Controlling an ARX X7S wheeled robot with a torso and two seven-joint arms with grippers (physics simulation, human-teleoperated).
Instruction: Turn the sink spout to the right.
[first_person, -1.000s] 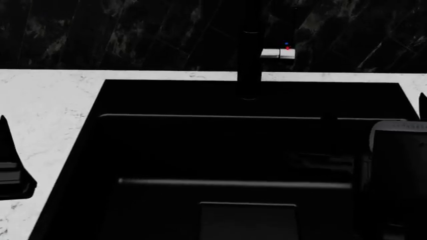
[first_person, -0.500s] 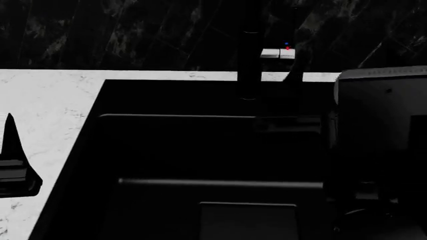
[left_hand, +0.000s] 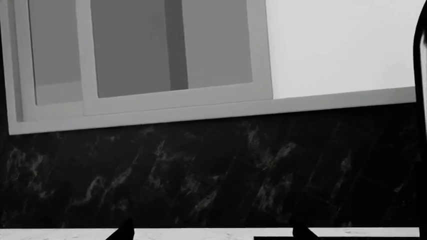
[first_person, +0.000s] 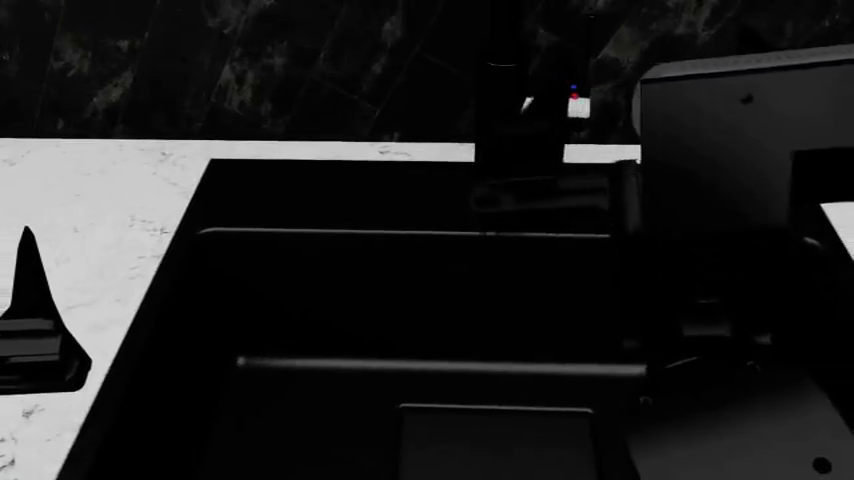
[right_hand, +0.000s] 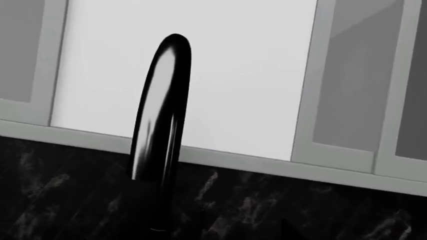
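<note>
Black on black: the spout (first_person: 499, 110) stands upright at the back rim of the dark basin (first_person: 334, 300), in front of a strip of white marble tabletop (first_person: 94, 220), and its arm reaches forward over the basin. In the right wrist view the spout (right_hand: 160, 130) curves up, glossy, before pale cabinets (right_hand: 353, 85). A small grey lever (first_person: 577, 106) with red and blue dots sits just right of the spout. The right claw (first_person: 547, 195) is close beside the spout's base; whether it is released or clenched I cannot tell. The left claw (first_person: 34, 330) hovers over the tabletop, well apart; its fingertips (left_hand: 125, 231) stand spread, holding nothing.
</note>
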